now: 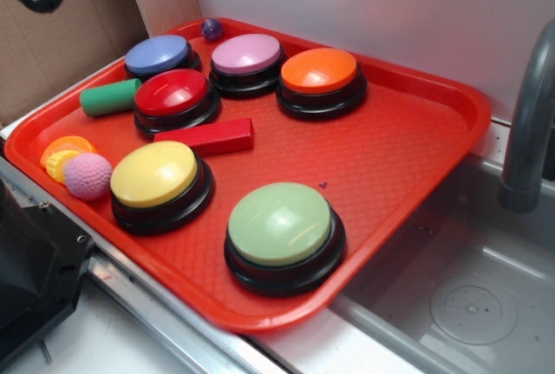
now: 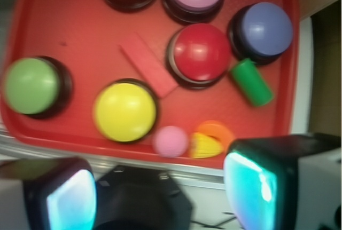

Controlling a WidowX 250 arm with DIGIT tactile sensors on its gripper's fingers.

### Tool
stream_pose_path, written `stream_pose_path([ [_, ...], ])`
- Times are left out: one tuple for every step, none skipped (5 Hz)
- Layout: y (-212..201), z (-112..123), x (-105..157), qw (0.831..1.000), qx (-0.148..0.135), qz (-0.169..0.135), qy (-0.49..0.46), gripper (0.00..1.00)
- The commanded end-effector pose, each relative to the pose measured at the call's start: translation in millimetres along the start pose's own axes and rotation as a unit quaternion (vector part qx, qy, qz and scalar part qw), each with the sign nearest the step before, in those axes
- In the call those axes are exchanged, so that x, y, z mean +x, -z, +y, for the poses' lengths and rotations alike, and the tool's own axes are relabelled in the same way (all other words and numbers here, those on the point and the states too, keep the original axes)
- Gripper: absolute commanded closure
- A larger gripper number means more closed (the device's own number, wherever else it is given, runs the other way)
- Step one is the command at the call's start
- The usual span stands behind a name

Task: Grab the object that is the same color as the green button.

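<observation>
1. While hovering off the red tray (image 2: 69, 27), pincer (image 2: 160, 192) spread wide, holding nothing.
2. Green cylinder (image 2: 251, 82) lying at 4 o'clock of red button (image 2: 200, 54), darker than green button (image 2: 31, 86).

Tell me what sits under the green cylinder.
The green cylinder lies on its side on the red tray, left of the red button. Only tray surface shows around it; the spot directly beneath is covered by the cylinder itself.
</observation>
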State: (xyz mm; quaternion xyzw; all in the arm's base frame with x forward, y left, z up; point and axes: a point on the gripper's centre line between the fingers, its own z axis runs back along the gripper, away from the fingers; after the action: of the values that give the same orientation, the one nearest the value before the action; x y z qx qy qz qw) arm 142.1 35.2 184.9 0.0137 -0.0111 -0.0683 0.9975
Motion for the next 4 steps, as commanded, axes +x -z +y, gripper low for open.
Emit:
stream_pose_path([
  [40, 58, 13, 0.993, -0.001, -0.058, 0.107, 0.0],
  [60, 76, 22, 0.988, -0.006, -0.065, 0.14, 0.0],
  [82, 96, 33, 0.982, -0.002, -0.077, 0.173, 0.0],
  [101, 108, 40, 0.98, -0.004, -0.072, 0.184, 0.0],
])
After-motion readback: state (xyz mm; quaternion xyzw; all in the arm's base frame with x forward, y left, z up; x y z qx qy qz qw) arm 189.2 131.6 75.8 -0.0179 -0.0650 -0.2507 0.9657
